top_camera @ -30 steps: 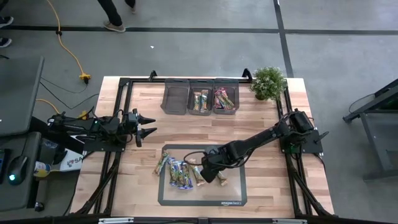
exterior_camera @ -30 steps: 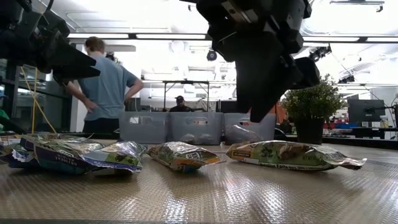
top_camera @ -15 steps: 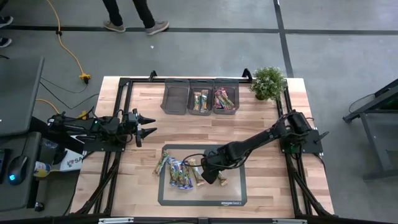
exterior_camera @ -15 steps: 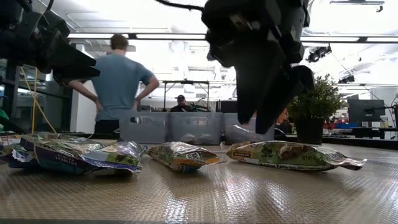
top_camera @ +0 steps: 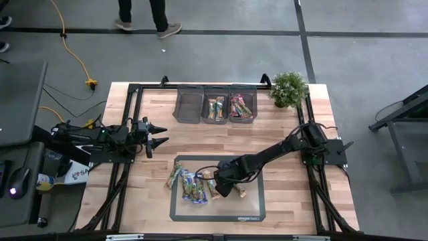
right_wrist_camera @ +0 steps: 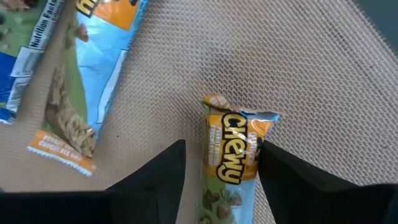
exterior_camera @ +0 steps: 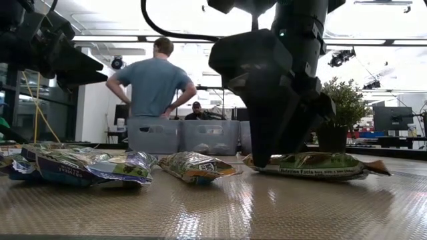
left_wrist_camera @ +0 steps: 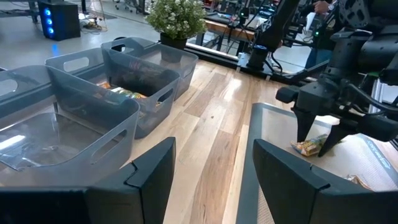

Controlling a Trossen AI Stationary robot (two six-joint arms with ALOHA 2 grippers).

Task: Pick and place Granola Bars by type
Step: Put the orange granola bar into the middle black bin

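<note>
The right tool (top_camera: 229,190) has dropped lower, fingers now spread astride a green-and-orange granola bar (right_wrist_camera: 231,157) lying at the mat's (top_camera: 251,213) three o'clock side, ready to pinch.

Bare tabletop between mat and bins

Wood tabletop (top_camera: 200,137) lies open from the mat (top_camera: 251,211) toward 12 o'clock; three bins (top_camera: 215,104) and a plant (top_camera: 289,88) line that edge. Bars (top_camera: 192,186) crowd the mat's 9 o'clock side beside the right claw (top_camera: 228,191).
</note>
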